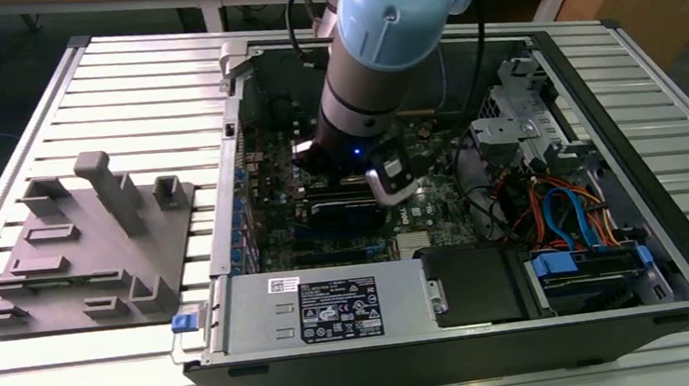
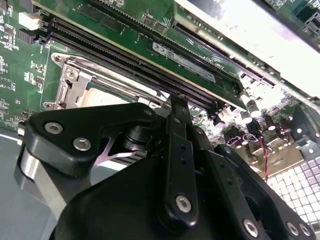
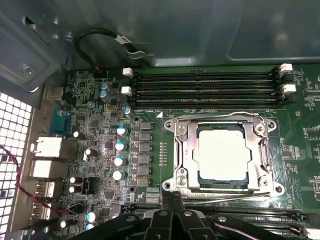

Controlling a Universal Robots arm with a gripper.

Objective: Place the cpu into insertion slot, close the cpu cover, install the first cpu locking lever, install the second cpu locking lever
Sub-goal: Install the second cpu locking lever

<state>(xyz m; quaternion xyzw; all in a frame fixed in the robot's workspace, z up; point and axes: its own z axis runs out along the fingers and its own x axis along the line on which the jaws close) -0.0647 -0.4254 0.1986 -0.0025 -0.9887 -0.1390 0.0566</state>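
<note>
The cpu (image 3: 223, 152), a flat square chip with a pale metal top, lies in the insertion slot (image 3: 175, 187) on the green motherboard. The cpu cover (image 3: 187, 150), a silvery frame, lies flat around it. Thin wire levers (image 3: 215, 116) run along the frame's edges; whether they are latched I cannot tell. My gripper (image 3: 172, 197) hovers just beside the socket's edge, fingers shut with nothing between them. In the second wrist view the black gripper (image 2: 178, 100) points at the socket corner, with the cpu (image 2: 107, 95) partly hidden behind it. In the exterior view the gripper (image 1: 381, 185) hangs inside the open computer case.
Black memory slots (image 3: 205, 87) run beside the socket, and a row of capacitors (image 3: 120, 160) stands on its other side. The power supply (image 1: 318, 312) and coloured cables (image 1: 559, 212) crowd the case. A grey fixture plate (image 1: 88, 253) sits on the exterior view's left.
</note>
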